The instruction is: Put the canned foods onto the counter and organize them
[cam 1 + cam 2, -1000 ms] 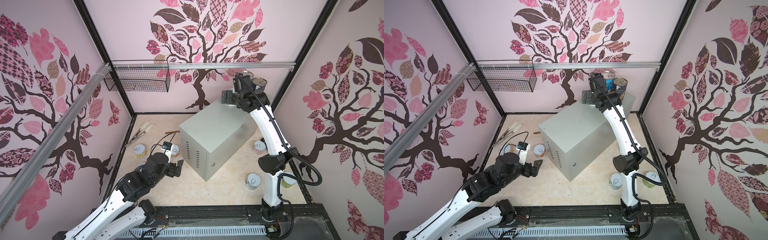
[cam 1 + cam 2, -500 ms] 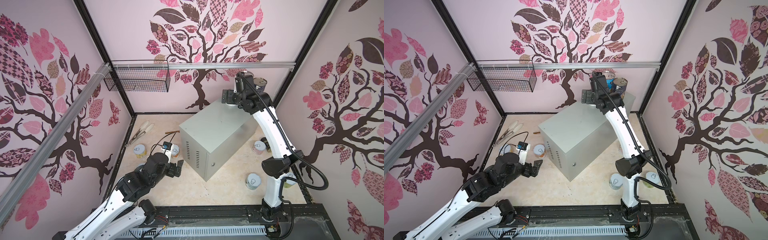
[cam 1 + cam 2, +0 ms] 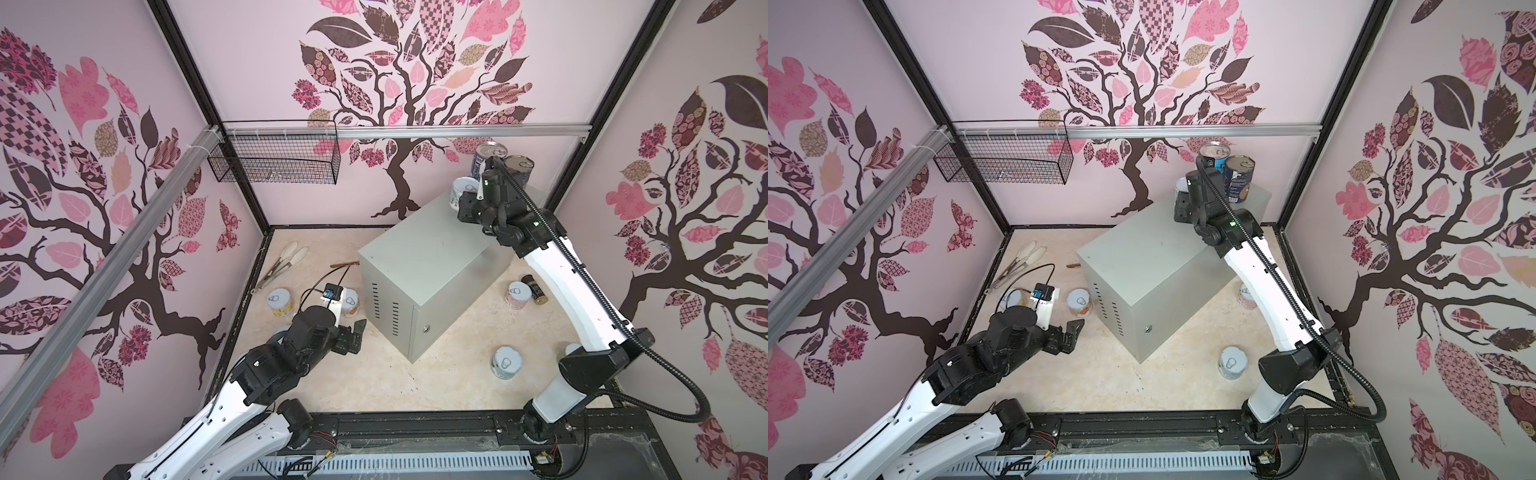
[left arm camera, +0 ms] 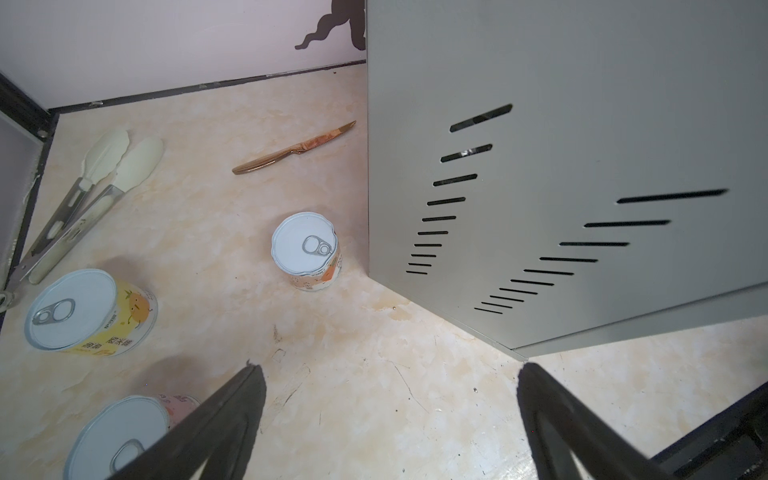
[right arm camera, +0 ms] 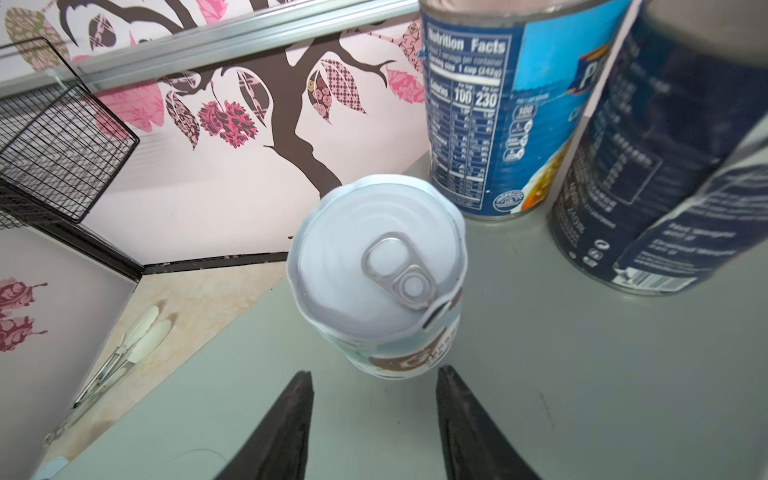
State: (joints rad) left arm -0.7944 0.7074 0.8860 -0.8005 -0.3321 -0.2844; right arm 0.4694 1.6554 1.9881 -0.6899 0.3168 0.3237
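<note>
Three short pastel-labelled cans [image 4: 305, 249] are standing on the floor [image 4: 374, 415] left of the large grey metal cabinet [image 3: 428, 257], where we are holding our left gripper [image 4: 388, 368] spread wide and empty. On the cabinet top we are hovering our right gripper [image 5: 376, 372], jaws partly apart and empty, just before a short silver-lidded can [image 5: 376, 282] beside two tall dark-blue cans [image 5: 469, 124].

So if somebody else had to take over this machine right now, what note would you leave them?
Left tool: open, empty, hovering above the floor beside the counter.
Right tool: jaws apart, empty, over the counter top, tips close to a short can.
Done: that short can and two tall blue cans stand on the counter.
To do: at least five cans on the floor: yellow can, orange can and a third can left of the counter, two more cans to its right.
</note>
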